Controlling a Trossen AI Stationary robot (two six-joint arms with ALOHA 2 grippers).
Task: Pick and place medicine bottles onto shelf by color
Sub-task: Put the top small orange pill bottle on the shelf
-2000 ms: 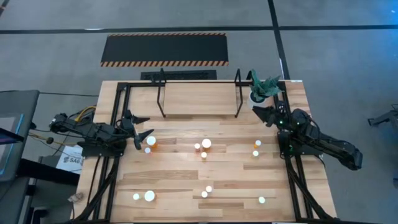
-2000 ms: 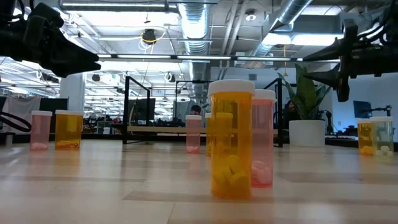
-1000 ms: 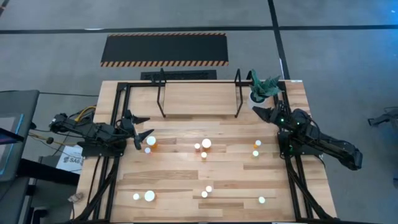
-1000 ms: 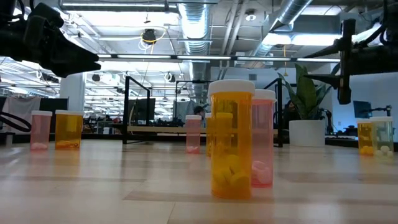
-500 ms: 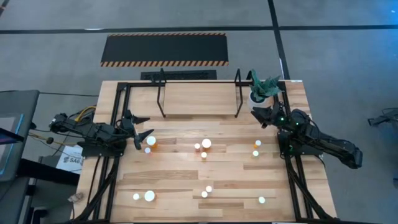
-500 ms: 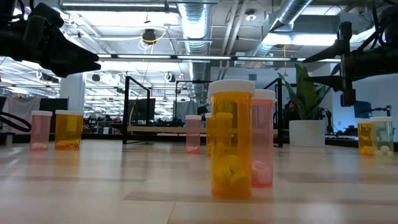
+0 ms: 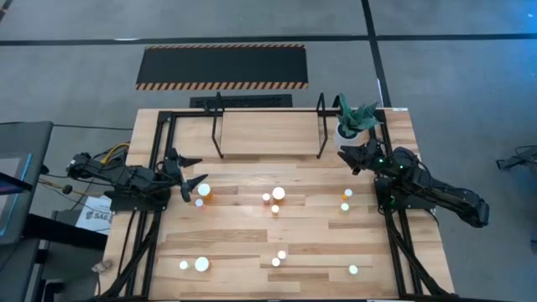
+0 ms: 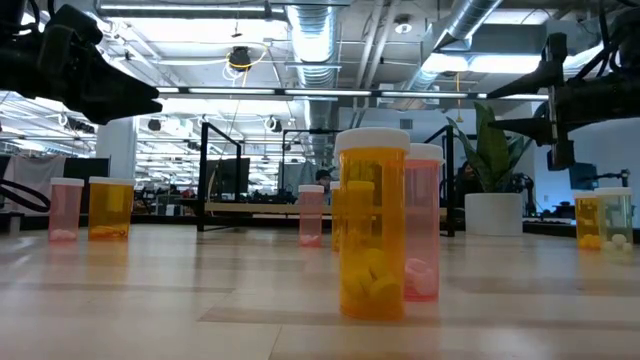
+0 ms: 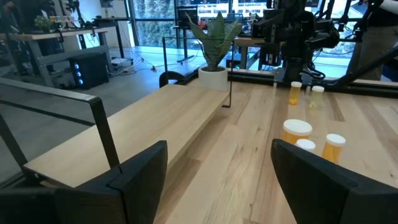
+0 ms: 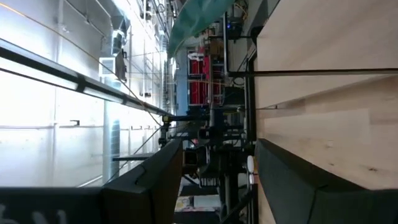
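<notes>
Evidently nothing was sorted yet: shelf (image 7: 267, 134) bare, medicine bottles (image 7: 278, 195) all on the bench (image 7: 252, 231), left gripper (image 7: 191, 187) and right gripper (image 7: 352, 155) fingers released, empty.

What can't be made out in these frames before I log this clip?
- Bottle colours, high view: mostly white caps show, e.g. this bottle; too small.
- Pink bottle, low view: half hidden behind the orange bottle.
- Shelf, right wrist view: cut off by the picture's edge; no bottles visible.
- Left end effector, low view: arm behind it cropped by the edge.
</notes>
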